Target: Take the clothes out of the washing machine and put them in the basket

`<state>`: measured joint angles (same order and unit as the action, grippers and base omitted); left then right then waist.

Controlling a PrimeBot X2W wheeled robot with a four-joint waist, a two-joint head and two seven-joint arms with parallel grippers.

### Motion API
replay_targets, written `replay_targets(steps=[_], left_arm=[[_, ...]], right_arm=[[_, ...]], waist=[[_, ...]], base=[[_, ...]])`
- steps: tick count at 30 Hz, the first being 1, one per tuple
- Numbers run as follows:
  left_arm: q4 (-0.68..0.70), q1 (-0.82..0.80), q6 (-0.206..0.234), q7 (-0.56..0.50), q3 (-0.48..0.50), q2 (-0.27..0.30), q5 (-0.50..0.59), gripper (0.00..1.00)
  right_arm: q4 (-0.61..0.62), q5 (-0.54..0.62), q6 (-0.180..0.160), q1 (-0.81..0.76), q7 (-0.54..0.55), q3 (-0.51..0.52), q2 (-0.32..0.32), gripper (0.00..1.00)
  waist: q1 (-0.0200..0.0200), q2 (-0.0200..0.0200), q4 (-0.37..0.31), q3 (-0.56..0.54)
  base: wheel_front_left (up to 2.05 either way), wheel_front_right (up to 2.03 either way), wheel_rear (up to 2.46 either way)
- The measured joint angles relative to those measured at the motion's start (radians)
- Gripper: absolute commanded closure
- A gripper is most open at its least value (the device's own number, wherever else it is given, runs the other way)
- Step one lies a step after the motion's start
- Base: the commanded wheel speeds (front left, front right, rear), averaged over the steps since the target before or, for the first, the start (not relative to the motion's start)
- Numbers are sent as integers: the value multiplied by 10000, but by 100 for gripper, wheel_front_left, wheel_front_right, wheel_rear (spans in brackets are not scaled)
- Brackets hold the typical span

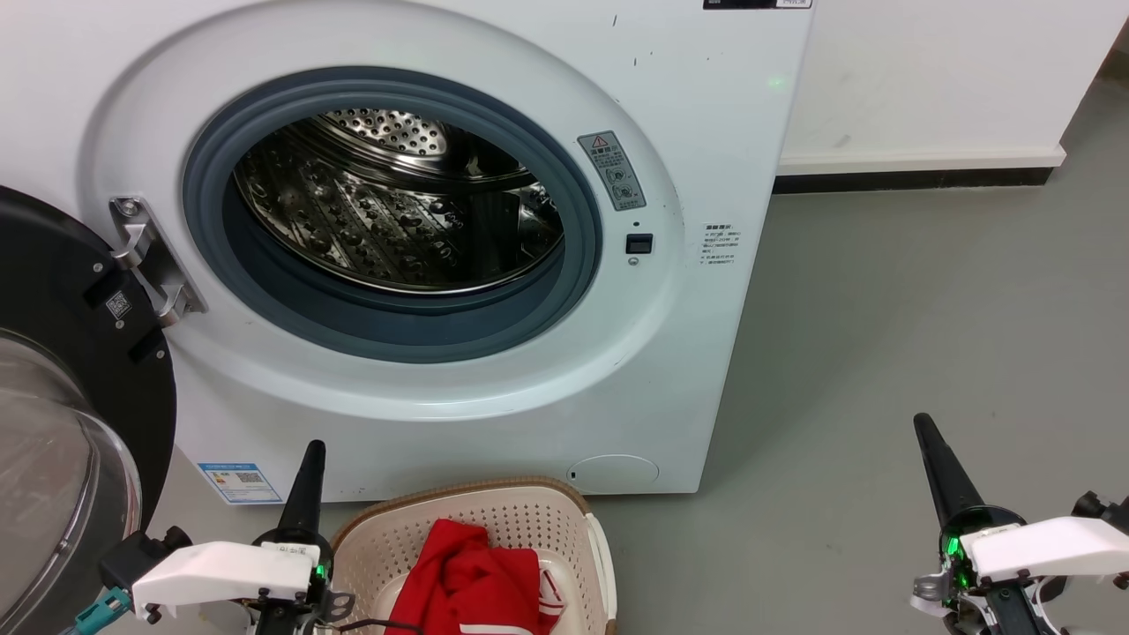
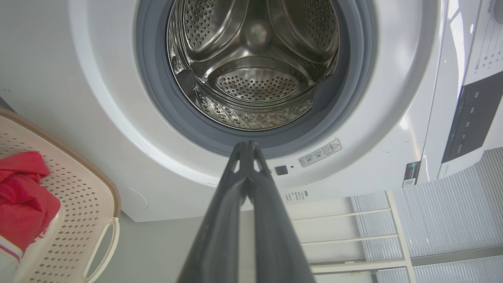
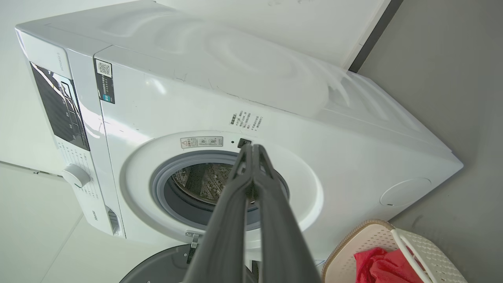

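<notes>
Down in the basket by the washing machine, the clothes are already sitting, the drum is looking empty, and the left gripper and right gripper are hovering, fingers together.

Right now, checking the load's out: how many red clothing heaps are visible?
1: the clothes lie in the basket before the washing machine; garments within the heap may be hidden.

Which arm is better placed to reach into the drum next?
Left. The left gripper is shut in front of the washing machine, pointing at the drum; the right gripper sits off over the floor. The visible drum looks empty, though.
</notes>
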<state>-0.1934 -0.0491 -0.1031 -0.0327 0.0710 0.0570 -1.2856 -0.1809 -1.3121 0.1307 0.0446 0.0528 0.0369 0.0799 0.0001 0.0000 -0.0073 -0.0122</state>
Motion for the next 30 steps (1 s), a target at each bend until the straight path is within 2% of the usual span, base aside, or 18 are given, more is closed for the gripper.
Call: replay_targets(steps=[30], left_arm=[[-387, -396, -198, -585, 297, -27, -2428, 100]], right_arm=[[-460, -2420, 0, 393, 198, 293, -12, 100]], waist=[[-1, 0, 51, 109]], base=[[0, 0, 0]])
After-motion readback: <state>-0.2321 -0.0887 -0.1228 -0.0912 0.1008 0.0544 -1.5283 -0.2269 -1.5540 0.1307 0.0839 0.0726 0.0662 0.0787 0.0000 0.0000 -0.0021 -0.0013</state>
